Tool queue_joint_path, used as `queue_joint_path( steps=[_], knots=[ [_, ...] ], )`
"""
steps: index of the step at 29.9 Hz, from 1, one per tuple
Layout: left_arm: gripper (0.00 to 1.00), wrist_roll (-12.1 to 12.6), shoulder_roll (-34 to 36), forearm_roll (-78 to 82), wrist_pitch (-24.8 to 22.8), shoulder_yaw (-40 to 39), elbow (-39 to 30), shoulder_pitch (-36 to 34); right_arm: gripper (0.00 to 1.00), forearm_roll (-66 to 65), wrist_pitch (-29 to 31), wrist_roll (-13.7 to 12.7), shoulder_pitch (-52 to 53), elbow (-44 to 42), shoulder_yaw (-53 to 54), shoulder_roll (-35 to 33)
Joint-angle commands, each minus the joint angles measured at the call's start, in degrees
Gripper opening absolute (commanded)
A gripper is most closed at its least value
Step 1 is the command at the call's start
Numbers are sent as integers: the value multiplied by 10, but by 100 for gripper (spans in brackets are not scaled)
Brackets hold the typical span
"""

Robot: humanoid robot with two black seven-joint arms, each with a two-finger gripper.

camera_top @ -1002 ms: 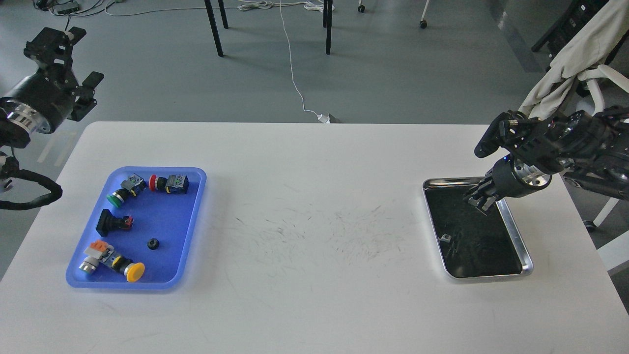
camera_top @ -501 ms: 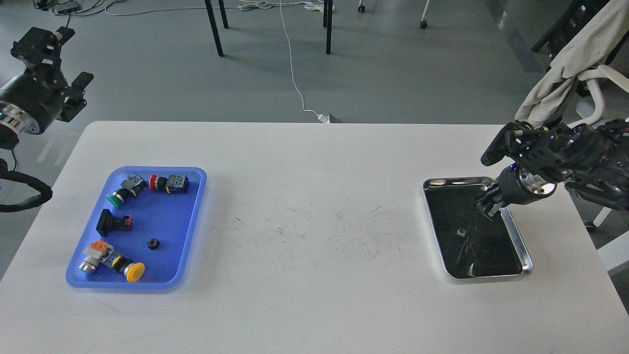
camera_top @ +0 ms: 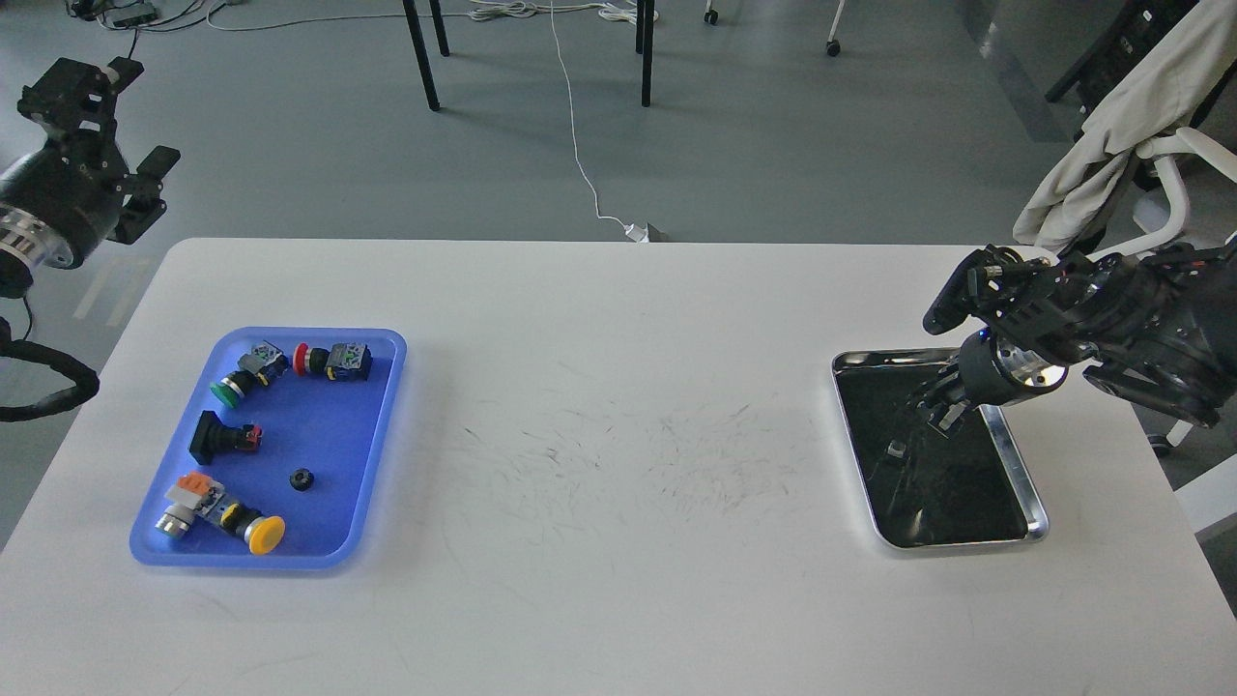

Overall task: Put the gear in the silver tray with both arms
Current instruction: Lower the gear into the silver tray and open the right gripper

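Even, bright diffuse light, sharp focus throughout. White surface (camera_top: 618,387) slightly washed out. Silver tray (camera_top: 1030,488) bottom mirrors dark under the right fingers (camera_top: 935,404); soft shadows only.

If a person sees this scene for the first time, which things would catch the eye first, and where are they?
Probably the blue tray at the table's left, holding colourful push-buttons and a small black gear. Next, the silver tray at the right, with the right end effector over its far part. The left end effector hangs beyond the table's far-left corner.
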Motion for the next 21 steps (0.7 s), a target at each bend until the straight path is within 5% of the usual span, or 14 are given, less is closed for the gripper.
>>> queue_joint_path(
  steps=[1, 21],
  knots=[
    [99, 0, 0, -1, -1, -1, 0, 0, 16, 0, 0, 0, -2, -7, 0, 4],
    [99, 0, 1, -4, 0, 0, 0, 0, 46, 14, 2, 0, 4, 2, 29, 1]
  ],
)
